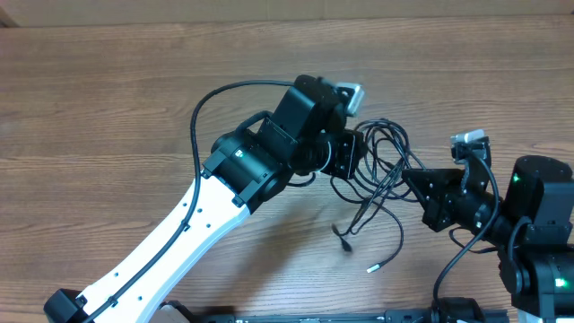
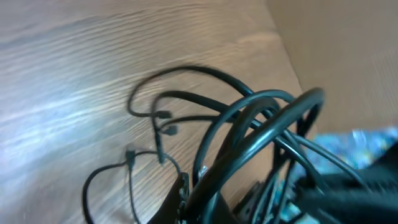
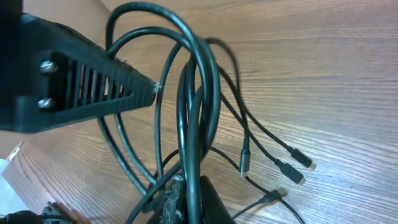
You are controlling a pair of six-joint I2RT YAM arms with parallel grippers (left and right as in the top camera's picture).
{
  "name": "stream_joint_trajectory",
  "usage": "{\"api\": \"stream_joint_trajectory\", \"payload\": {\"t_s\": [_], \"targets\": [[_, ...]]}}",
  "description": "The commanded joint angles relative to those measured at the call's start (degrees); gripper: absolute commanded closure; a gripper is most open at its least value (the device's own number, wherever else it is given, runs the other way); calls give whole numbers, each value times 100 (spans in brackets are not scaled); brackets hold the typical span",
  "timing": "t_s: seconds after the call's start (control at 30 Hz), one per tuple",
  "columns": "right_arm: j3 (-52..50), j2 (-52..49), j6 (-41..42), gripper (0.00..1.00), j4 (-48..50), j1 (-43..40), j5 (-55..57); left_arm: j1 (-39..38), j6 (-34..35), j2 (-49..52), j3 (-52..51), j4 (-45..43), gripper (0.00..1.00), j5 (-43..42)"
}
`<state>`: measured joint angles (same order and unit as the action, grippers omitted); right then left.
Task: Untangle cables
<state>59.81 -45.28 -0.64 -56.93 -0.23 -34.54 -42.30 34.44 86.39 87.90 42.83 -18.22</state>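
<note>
The cables (image 1: 381, 170) are a tangle of thin black cords lifted between my two grippers near the table's middle right. My left gripper (image 1: 352, 154) is shut on the tangle's left side. My right gripper (image 1: 411, 178) is shut on its right side. Loose ends hang above the table, with one plug (image 1: 343, 240) and a silver tip (image 1: 374, 267) below. In the left wrist view the cables (image 2: 249, 118) loop over my left gripper (image 2: 205, 202). In the right wrist view the cables (image 3: 199, 81) run through my right gripper (image 3: 189, 199), and the plug ends (image 3: 298, 162) hang above the wood.
The wooden table (image 1: 108, 117) stretches left and back. The left arm's own thick black wire (image 1: 202, 108) arcs beside the arm. The right arm's body (image 1: 538, 215) stands at the right edge. The left gripper's finger (image 3: 81, 81) shows in the right wrist view.
</note>
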Motion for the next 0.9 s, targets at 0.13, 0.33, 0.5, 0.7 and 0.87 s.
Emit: {"api": "stream_joint_trajectory", "payload": {"t_s": [0.13, 0.33, 0.5, 0.7, 0.87], "targets": [[26, 44, -31, 96, -107, 17, -26, 28, 2190, -24, 66, 367, 96, 1370], [26, 44, -31, 96, -114, 17, -24, 28, 2876, -24, 66, 531, 96, 1683], [26, 44, -28, 96, -186, 17, 63, 28, 3523, -24, 66, 682, 96, 1849], [26, 44, 501, 96, -433, 17, 1003, 28, 4299, -24, 66, 758, 96, 1934], [26, 44, 1318, 96, -516, 17, 1810, 28, 4378, -24, 66, 769, 96, 2057]]}}
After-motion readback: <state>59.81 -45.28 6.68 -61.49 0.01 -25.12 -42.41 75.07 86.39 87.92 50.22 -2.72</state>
